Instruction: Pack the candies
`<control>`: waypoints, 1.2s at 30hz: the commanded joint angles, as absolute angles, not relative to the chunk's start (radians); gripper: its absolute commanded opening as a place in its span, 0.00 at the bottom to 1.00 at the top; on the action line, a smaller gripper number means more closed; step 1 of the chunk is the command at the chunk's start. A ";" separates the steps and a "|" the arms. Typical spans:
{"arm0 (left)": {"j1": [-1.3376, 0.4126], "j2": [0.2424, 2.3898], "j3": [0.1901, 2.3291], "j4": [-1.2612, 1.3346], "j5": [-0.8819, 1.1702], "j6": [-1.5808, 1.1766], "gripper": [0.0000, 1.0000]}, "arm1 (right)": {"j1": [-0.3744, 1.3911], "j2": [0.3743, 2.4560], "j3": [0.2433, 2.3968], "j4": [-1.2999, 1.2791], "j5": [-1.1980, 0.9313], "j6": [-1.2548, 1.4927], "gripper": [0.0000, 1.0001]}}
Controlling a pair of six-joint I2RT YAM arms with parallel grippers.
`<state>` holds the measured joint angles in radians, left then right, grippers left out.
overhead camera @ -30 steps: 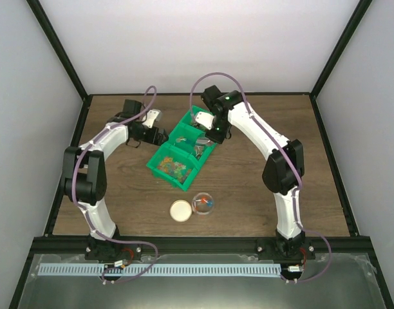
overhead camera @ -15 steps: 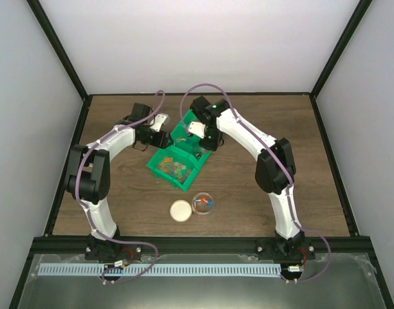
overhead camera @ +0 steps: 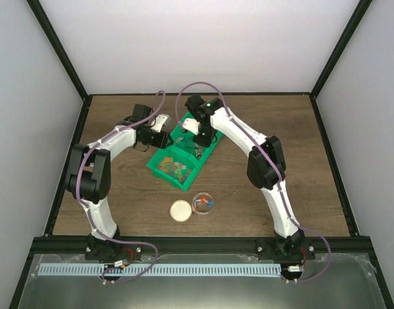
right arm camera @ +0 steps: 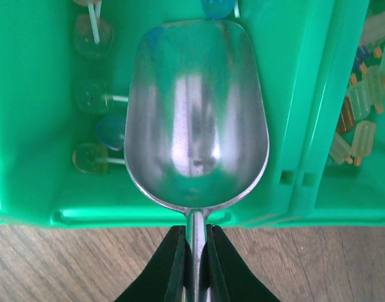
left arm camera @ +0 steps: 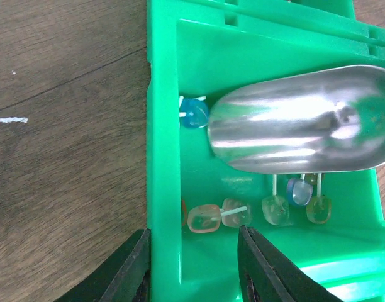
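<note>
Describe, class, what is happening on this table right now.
The right gripper holds a metal scoop by its handle, its empty bowl inside a compartment of the green bin among a few wrapped candies. The left gripper straddles that bin's wall with open fingers. A clear jar and tan lid stand nearer the arms.

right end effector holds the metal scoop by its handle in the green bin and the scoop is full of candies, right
No: the metal scoop is empty, as the right wrist view shows; the candies lie beside it on the floor of the green bin. The right end effector does grip its handle.
</note>
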<state>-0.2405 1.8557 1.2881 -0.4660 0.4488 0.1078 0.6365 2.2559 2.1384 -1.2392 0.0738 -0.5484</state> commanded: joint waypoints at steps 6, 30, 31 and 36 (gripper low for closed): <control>-0.263 1.887 1.284 -0.454 0.474 0.110 0.34 | 0.635 2.368 2.166 -1.300 0.064 -0.507 0.01; -0.292 1.919 1.292 -0.448 0.505 0.116 0.17 | 0.632 2.399 2.139 -1.302 0.037 -0.494 0.01; -0.294 1.919 1.290 -0.447 0.508 0.115 0.15 | 0.632 2.407 2.136 -1.301 0.027 -0.489 0.01; -0.305 1.927 1.288 -0.442 0.528 0.115 0.08 | 0.633 2.430 2.156 -1.299 -0.064 -0.475 0.01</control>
<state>-0.2516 1.8851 1.2949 -0.4065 0.4324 0.0940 0.6258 2.3085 2.1807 -1.2125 -0.0143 -0.4904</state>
